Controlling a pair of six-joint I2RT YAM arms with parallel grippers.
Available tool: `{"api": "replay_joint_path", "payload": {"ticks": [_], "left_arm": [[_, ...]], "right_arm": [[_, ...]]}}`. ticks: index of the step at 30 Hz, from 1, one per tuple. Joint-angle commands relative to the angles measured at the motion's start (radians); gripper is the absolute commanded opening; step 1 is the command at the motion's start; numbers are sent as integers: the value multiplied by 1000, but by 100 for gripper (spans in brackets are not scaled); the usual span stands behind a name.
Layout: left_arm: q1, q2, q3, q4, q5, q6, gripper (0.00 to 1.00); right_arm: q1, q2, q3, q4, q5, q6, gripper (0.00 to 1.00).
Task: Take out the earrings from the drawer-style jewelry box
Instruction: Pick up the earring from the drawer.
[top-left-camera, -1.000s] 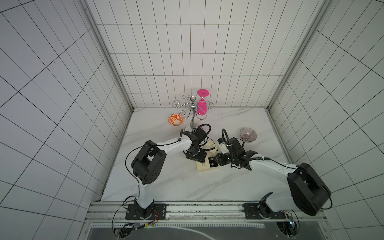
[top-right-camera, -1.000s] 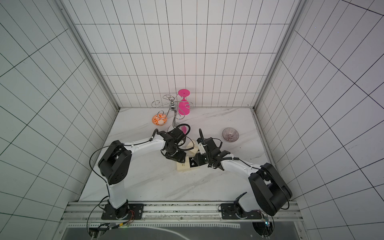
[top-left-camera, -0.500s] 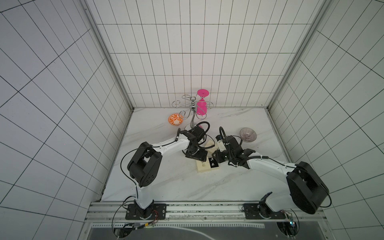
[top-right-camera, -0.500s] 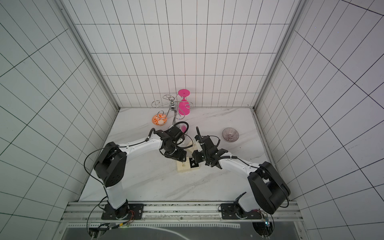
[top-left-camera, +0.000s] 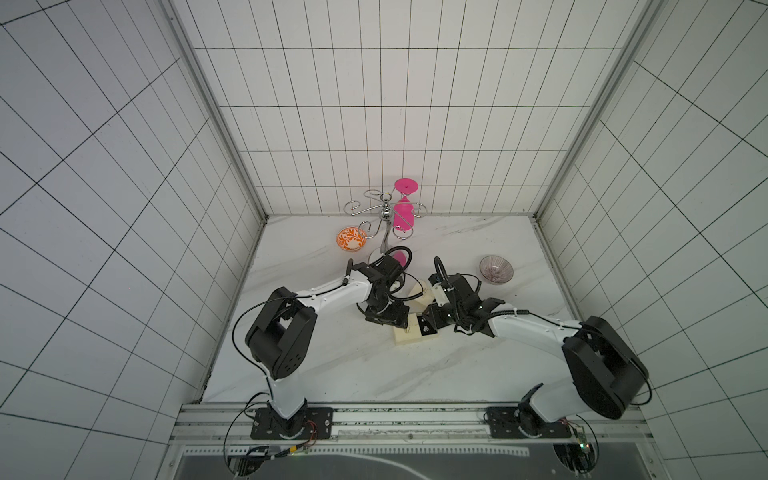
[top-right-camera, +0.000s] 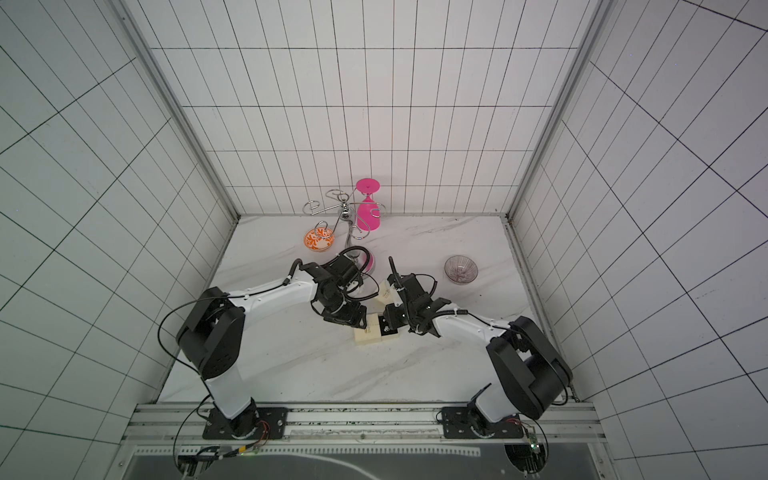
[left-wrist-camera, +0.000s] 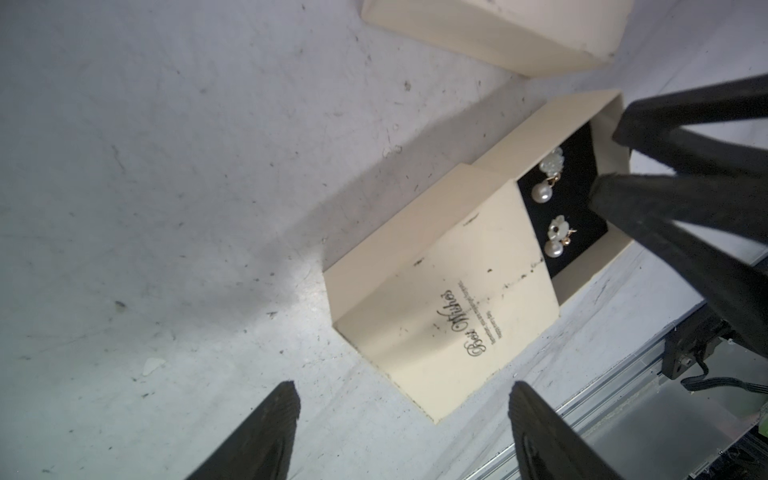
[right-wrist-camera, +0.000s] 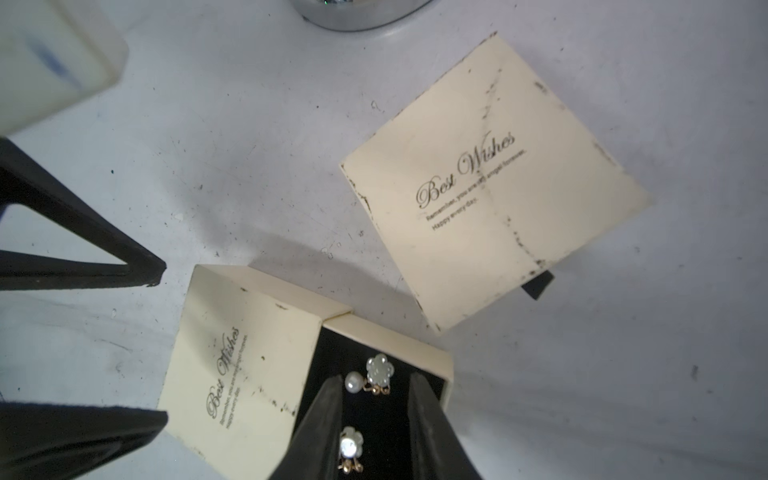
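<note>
The cream drawer-style jewelry box (top-left-camera: 406, 336) lies mid-table with its drawer (right-wrist-camera: 415, 345) pulled out of the sleeve (right-wrist-camera: 237, 365). Two pale flower-and-pearl earrings (right-wrist-camera: 379, 371) (right-wrist-camera: 350, 444) rest on the drawer's black lining; they also show in the left wrist view as earrings (left-wrist-camera: 542, 193). My right gripper (right-wrist-camera: 375, 380) hangs over the drawer, open, its fingers either side of the earrings and gripping nothing. My left gripper (left-wrist-camera: 403, 388) stands open by the sleeve's closed end, just above the table, in a top view as left gripper (top-left-camera: 388, 322).
A second cream box (right-wrist-camera: 490, 178), shut, with a black pull tab, lies just behind the open one. A chrome glass rack (top-left-camera: 384, 216) holding a pink glass (top-left-camera: 403, 212) stands at the back. An orange bowl (top-left-camera: 351, 240) and a clear bowl (top-left-camera: 496, 270) flank it.
My left gripper's jaws have spread wider and the left arm's elbow has swung slightly leftward. The right gripper stays over the drawer.
</note>
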Motion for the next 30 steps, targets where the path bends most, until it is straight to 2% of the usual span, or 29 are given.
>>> {"api": "replay_joint_path", "payload": {"ticks": [1,23,28,30], "left_arm": [[-10,28,1,19,2,13,79],[-27,85,20,21,-53,22,77],[-28,93,26,18,-62,22,77],[-29,96,25,19,-65,22,77]], "right_arm": [[20,15,82,-20,28,-5,32],[67,107,125,-48,113,-1,33],[84,118,114,-75,162,-3,29],[89,116,105,-74,171,-4,25]]}}
